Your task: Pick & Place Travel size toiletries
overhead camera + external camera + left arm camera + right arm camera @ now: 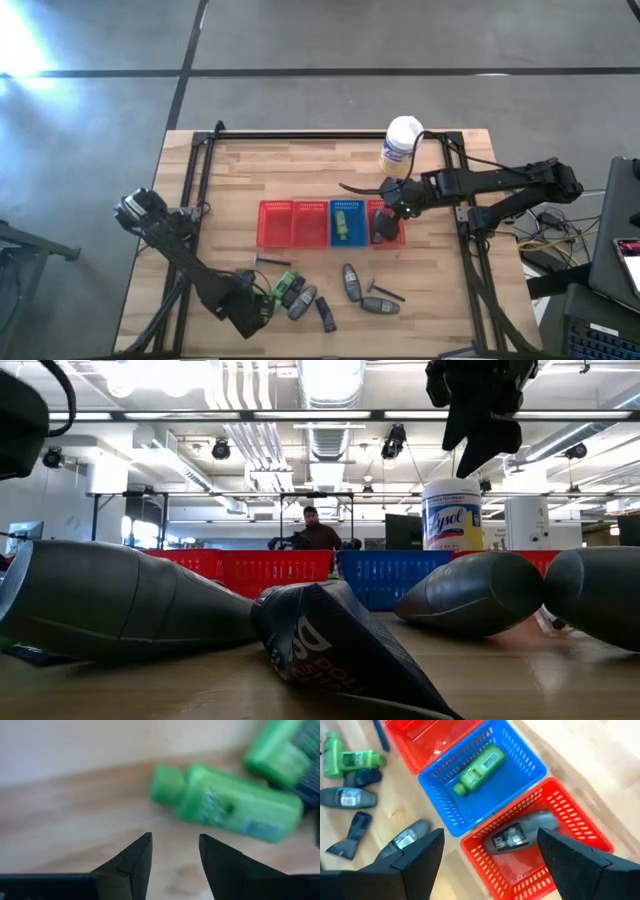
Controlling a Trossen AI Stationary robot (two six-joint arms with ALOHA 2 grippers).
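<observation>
While white tub [402, 146] stands behind, baskets [331, 222] hold toiletries [478, 772].

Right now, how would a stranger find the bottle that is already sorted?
Find the row of baskets mid-table and take the only blue basket. A green bottle lies inside it. The other green bottles lie loose on the wood nearer the front edge.

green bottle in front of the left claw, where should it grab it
Across the flat body of the green bottle, not the narrow cap. It lies on its side on the wood, so come straight down with the open left claw, fingers straddling its short width.
</observation>
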